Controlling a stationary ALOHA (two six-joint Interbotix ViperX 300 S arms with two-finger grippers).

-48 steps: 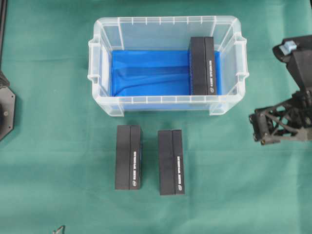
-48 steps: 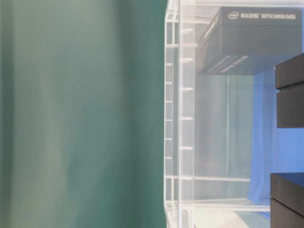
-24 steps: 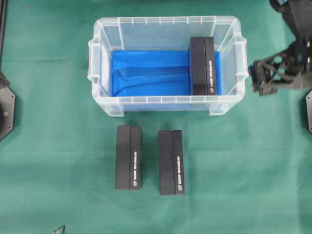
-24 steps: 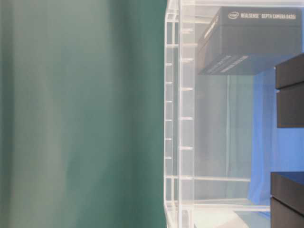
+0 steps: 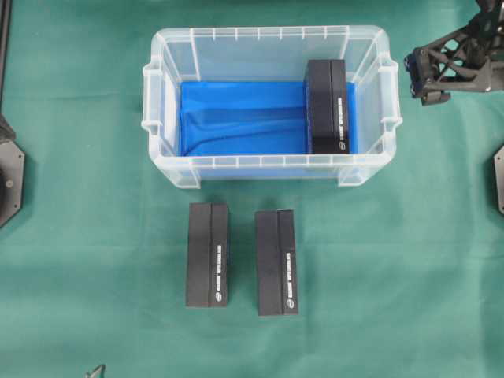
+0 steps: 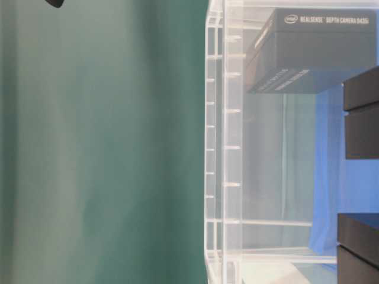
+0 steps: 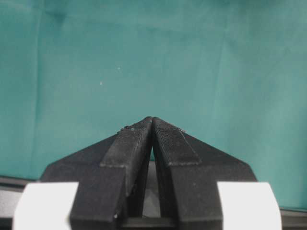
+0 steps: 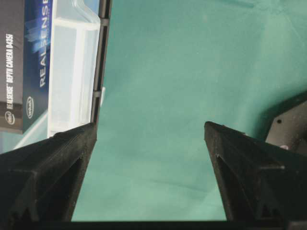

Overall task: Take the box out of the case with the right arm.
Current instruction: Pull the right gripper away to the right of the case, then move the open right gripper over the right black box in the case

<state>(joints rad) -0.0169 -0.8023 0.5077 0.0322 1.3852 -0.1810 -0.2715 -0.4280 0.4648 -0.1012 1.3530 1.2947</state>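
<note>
The case (image 5: 268, 33) is a clear tub with a blue bottom, standing at the far middle of the green cloth. One black box (image 5: 327, 106) stands inside it against the right wall; it also shows through the clear wall (image 6: 225, 148) as the box (image 6: 314, 47). My right gripper (image 5: 415, 76) hovers outside the case, just right of its right handle, jaws wide open and pointing down. In the right wrist view the gripper (image 8: 149, 125) holds nothing, with only cloth between the fingers and the box (image 8: 24, 62) and case rim (image 8: 72, 72) off to the left. My left gripper (image 7: 152, 118) is shut over bare cloth.
Two more black boxes (image 5: 208, 253) (image 5: 276, 261) lie side by side on the cloth in front of the case. Arm bases sit at the left edge (image 5: 9, 179) and right edge (image 5: 499, 179). A dark tip (image 6: 54, 2) shows at the table-level view's top left.
My right gripper has travelled from the front right of the case toward the far side, and now hangs beside the case's right handle. Boxes and case have not moved.
</note>
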